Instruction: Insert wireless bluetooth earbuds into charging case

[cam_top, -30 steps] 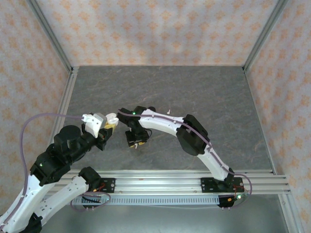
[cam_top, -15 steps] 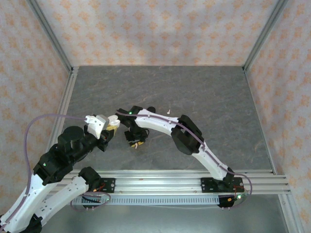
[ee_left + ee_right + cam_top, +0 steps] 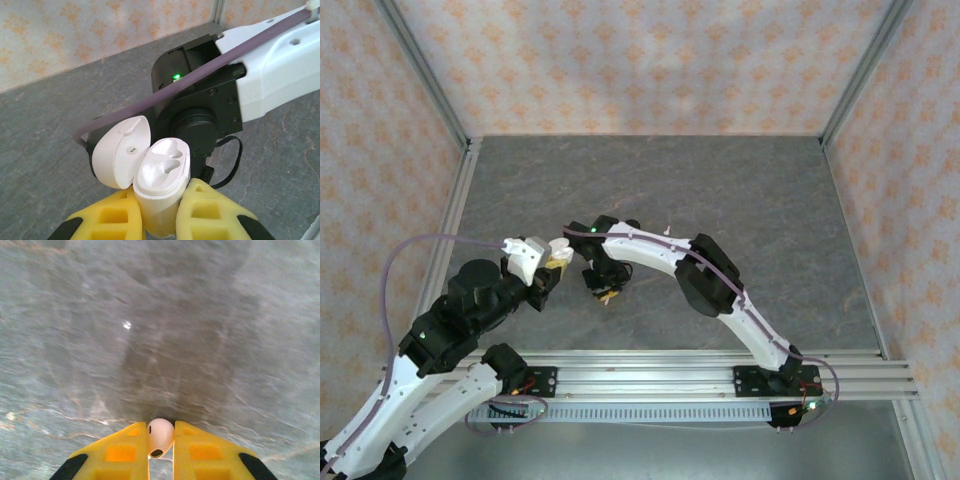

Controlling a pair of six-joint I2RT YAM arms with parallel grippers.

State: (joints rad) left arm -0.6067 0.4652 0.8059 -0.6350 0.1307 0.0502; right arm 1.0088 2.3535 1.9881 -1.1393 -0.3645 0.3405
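Note:
A white charging case (image 3: 162, 175) stands upright between the yellow fingers of my left gripper (image 3: 162, 194), which is shut on its lower body. The lid (image 3: 122, 150) hangs open to the left, and both wells look empty. From above, the case (image 3: 558, 246) sits just left of my right arm's wrist. My right gripper (image 3: 161, 427) points down at the grey table, shut on a small white earbud (image 3: 160, 437) pinched between its fingertips. In the top view this gripper (image 3: 607, 293) hangs low over the table, right of the case.
The right arm's black wrist housing (image 3: 192, 100) looms directly behind the case. A tiny white bit (image 3: 667, 230) lies on the table beyond the right forearm. Patterned walls and metal posts (image 3: 455, 215) enclose the grey table; a rail (image 3: 700, 375) runs along the near edge.
My right gripper has closed onto the white earbud near the table. The left arm has carried the case slightly to the right, toward the right wrist.

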